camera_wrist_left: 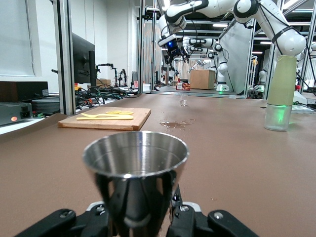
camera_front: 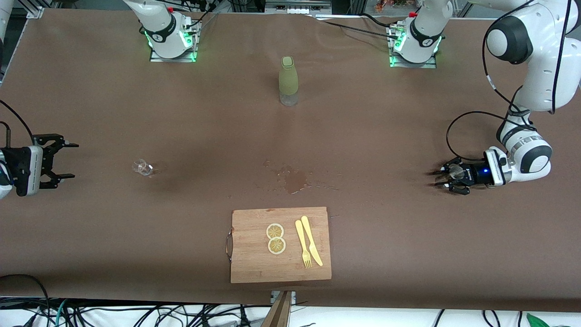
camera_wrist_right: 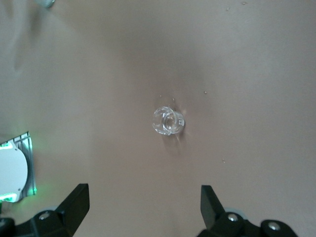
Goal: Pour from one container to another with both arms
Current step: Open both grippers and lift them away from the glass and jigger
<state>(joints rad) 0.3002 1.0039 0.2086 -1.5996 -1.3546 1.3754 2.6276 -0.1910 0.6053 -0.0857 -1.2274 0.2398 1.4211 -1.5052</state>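
Note:
A small shiny steel cup [camera_wrist_left: 136, 158] stands upright between the fingers of my left gripper [camera_wrist_left: 140, 217], which is opening around it. That gripper [camera_front: 447, 178] is low over the left arm's end of the table, with the cup [camera_front: 455, 171] in it. A tiny clear glass [camera_front: 143, 167] stands on the brown table toward the right arm's end. My right gripper [camera_front: 61, 161] hangs open over that end, well apart from the glass. In the right wrist view the glass [camera_wrist_right: 168, 121] sits ahead of the open gripper [camera_wrist_right: 144, 202], and nothing is between its fingers.
A tall pale green bottle [camera_front: 288, 81] stands between the two arm bases. A wet spill [camera_front: 295, 179] marks the middle of the table. Nearer the front camera lies a wooden cutting board [camera_front: 254, 263] bearing two lemon slices [camera_front: 275, 238], a yellow knife and a fork [camera_front: 305, 243].

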